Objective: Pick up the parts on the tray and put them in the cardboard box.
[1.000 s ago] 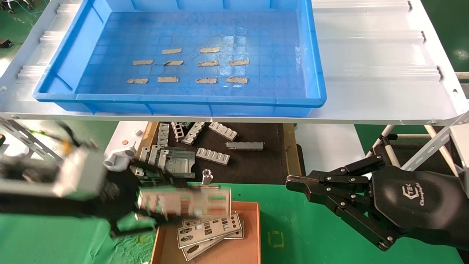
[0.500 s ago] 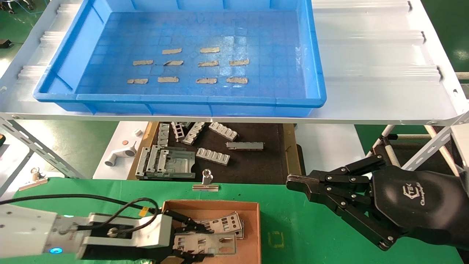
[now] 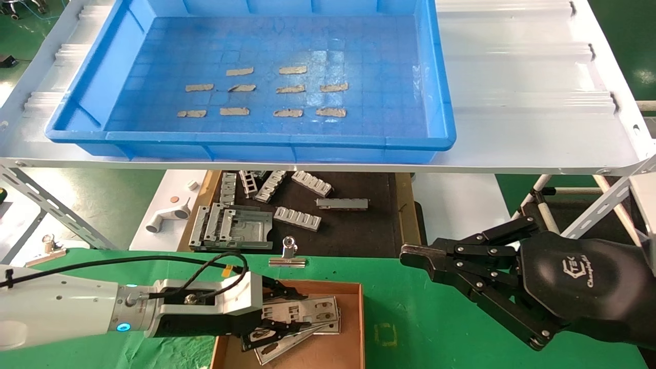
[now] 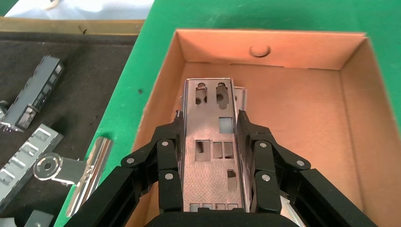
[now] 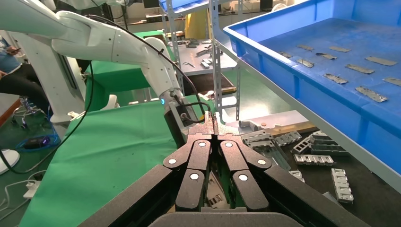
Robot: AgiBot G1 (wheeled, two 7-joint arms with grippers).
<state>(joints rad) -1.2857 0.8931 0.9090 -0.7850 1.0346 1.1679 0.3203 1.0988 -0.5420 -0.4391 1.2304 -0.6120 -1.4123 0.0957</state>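
Nearest the robot, the left hand (image 3: 279,320) reaches from the left into the small open-topped brown cardboard box (image 3: 353,328) on the green-covered table (image 3: 410,328), its black fingers (image 4: 172,156) clamped on the long edges of a thin silver metal plate with punched cut-outs (image 4: 213,146), held flat just above other such plates (image 3: 328,328) lying in the box. To the right, the right hand (image 3: 410,253) hangs idle above the table with its fingers pressed together. Farther back, the large shallow bright-blue plastic tray (image 3: 441,102) sits on a white shelf (image 3: 528,102), holding only small grey tape-like strips (image 3: 292,69).
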